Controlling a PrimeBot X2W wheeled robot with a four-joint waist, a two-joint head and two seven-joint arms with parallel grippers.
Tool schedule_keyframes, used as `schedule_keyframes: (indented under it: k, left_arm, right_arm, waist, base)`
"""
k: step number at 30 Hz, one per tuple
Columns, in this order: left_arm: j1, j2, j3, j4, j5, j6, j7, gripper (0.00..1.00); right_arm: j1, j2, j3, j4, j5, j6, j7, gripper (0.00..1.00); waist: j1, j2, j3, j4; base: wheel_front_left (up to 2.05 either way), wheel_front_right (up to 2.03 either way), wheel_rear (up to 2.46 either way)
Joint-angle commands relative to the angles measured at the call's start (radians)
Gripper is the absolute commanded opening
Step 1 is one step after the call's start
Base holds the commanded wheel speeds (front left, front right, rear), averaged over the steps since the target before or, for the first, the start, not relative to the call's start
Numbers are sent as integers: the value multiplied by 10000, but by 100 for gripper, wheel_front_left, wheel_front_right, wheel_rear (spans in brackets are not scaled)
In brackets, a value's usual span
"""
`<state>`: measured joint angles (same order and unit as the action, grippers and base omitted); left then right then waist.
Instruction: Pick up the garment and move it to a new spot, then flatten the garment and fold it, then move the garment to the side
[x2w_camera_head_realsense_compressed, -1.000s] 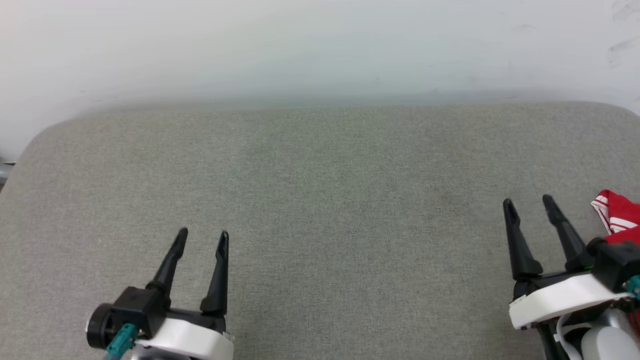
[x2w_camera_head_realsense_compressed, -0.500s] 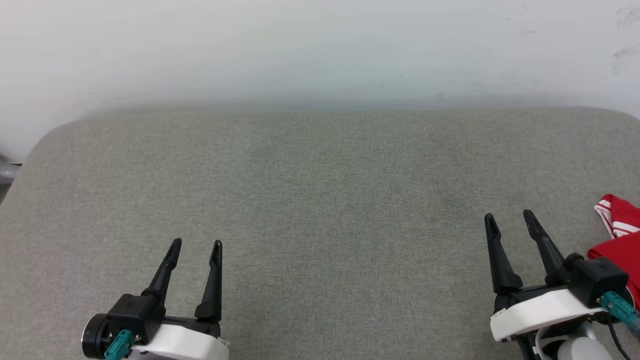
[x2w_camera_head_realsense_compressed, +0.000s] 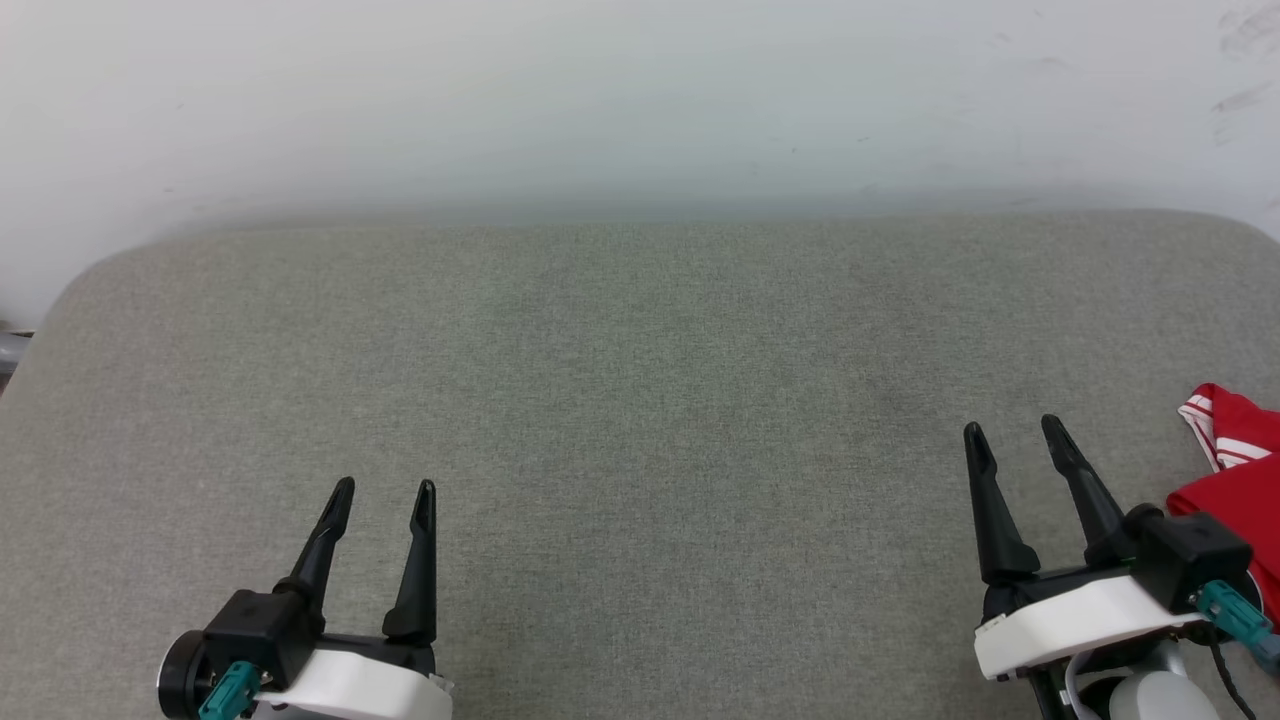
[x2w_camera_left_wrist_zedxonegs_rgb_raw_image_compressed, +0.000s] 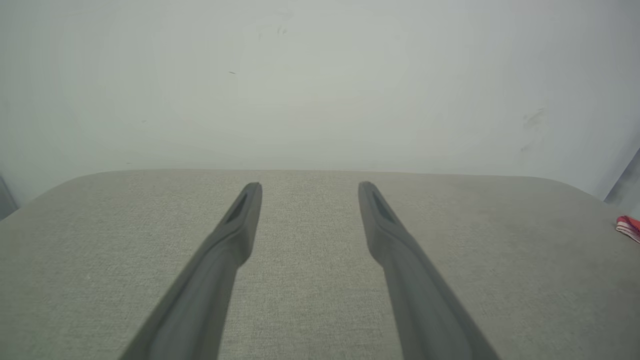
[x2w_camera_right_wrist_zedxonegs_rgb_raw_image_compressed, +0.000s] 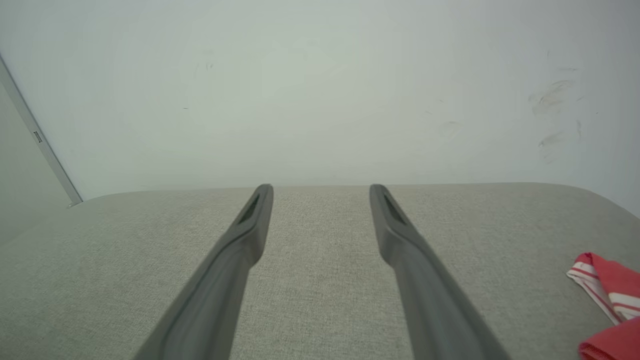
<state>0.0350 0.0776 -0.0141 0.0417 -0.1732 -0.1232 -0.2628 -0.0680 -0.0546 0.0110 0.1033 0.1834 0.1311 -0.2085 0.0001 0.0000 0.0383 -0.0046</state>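
**gripfan:** ok, what's nearest the camera?

**foldbot_mike:** the two arms. The left end effector (x2w_camera_head_realsense_compressed: 385, 484), long black fingers on a white wrist, sits at the near left over the grey fabric-covered tabletop (x2w_camera_head_realsense_compressed: 640, 380). Its fingers are spread wide with nothing between them. The right end effector (x2w_camera_head_realsense_compressed: 1011, 425) is at the near right, same deal: spread wide, holding nothing.

**gripfan:** and the thing it's meant to fold?

**foldbot_mike:** the red fabric garment with red-and-white striped trim (x2w_camera_head_realsense_compressed: 1235, 470) is bunched up at the right edge of the tabletop, just beside the right wrist on its outer side, and partly cut off by the frame. The fingers aren't touching it. In the right wrist view it's a crumpled corner at the lower right. From the left wrist it's only a tiny red scrap far off to the right.

**gripfan:** behind that?

**foldbot_mike:** grey cloth runs out to the rounded far corners, then there's a plain white wall (x2w_camera_head_realsense_compressed: 640, 100) with a few scuff marks at the upper right.
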Motion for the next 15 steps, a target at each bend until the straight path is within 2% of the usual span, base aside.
schedule_keyframes:
  k: [1,2,3,7,15]
  left_arm:
    - [-31,-49,22,-36,-50,-26,-23,100]
    - [-18,-63,15,-25,-127,-39,-23,100]
    - [-3,-22,-14,-27,-138,-17,0,0]
    - [93,-28,-68,282,-303,-14,59,0]
    - [-79,-3,22,463,-1934,-14,421,0]
  right_arm:
    - [-104,56,12,-22,-44,-9,-42,100]
    - [-101,55,19,-21,-44,-9,-40,100]
    - [1,8,10,0,4,0,-12,0]
    - [190,6,16,296,171,0,14,0]
    - [122,-36,-71,405,1798,0,329,0]
  waist:
    - [-1,0,-4,0]
    - [-1,0,-6,-1]
    - [-1,0,-6,-2]
    - [0,0,-8,-4]
    - [0,0,-30,-1]
  base:
    - [0,0,0]
    - [0,0,0]
    - [0,0,0]
    - [0,0,0]
    - [0,0,0]
